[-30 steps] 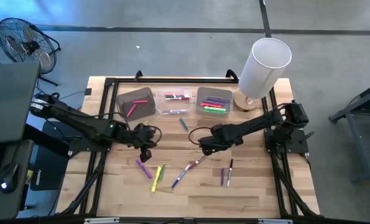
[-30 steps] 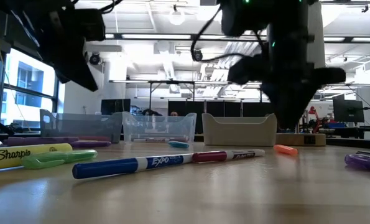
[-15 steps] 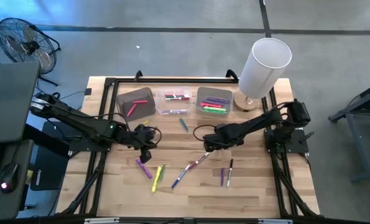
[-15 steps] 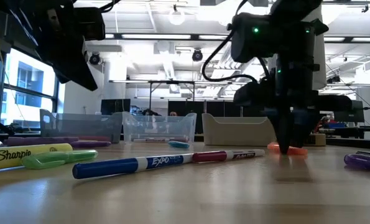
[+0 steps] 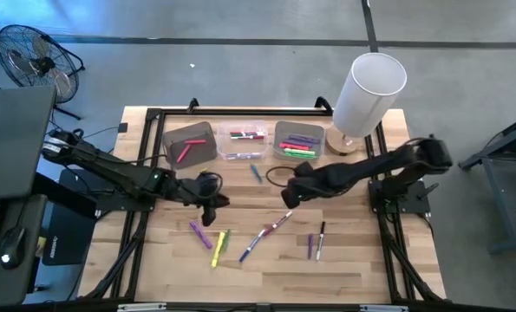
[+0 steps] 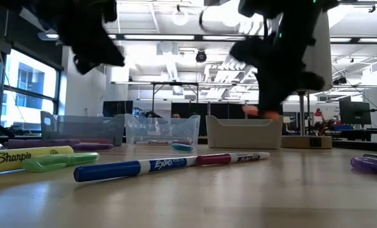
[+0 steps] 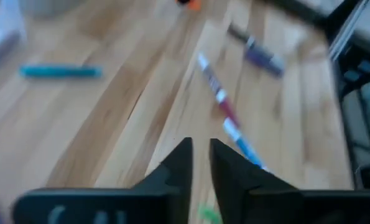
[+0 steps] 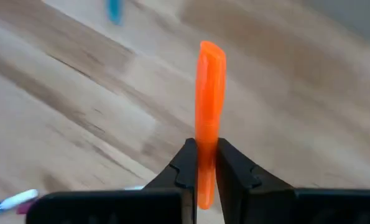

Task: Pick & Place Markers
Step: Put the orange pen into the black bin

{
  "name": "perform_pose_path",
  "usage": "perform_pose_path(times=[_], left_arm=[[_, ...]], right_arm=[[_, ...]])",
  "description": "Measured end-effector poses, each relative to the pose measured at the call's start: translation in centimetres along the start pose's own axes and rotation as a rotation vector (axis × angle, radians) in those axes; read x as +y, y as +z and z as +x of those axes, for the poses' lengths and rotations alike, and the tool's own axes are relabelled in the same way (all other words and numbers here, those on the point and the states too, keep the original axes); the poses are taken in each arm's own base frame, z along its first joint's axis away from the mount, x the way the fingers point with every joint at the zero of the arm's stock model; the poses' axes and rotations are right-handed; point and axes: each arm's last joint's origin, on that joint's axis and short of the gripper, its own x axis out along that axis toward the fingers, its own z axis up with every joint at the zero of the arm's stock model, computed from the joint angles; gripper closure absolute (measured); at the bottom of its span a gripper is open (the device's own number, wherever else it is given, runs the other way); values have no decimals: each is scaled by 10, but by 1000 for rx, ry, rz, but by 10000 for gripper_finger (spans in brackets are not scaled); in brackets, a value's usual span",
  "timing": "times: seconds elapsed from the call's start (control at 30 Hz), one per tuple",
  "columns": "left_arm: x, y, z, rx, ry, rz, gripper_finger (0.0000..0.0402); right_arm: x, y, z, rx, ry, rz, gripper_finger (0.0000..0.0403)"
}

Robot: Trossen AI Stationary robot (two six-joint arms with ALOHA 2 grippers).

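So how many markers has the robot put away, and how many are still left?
Some markers already lie in the bins. The right hand is shut on an orange marker, lifted off the table. The left hand hovers, holding nothing. About eight markers still lie loose, like the teal one.

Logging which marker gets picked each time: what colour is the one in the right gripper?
Orange. The marker is pinched in the right gripper, clearest in the right wrist view.
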Motion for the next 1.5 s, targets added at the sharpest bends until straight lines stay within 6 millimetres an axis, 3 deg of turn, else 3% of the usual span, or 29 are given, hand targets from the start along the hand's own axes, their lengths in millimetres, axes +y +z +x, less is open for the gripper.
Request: perform_pose_path(times=[0.23, 0.4, 0.53, 0.93, 1.23, 1.5], left_arm=[[-3, 31, 8, -281, -85, -69, 237], [-11, 55, 13, -568, -176, -48, 201], [-16, 69, 23, -679, -123, -30, 198], [-42, 110, 52, -711, -41, 91, 198], [-48, 124, 59, -623, -36, 77, 241], [-47, 123, 60, -606, -2, 77, 345]], right_arm=[[10, 27, -68, -344, 352, -238, 379], [21, 40, -98, -577, 531, -395, 378], [28, 43, -104, -652, 612, -506, 378], [31, 41, -107, -645, 676, -628, 376], [31, 41, -108, -655, 688, -646, 376], [31, 41, -108, -662, 683, -653, 372]])
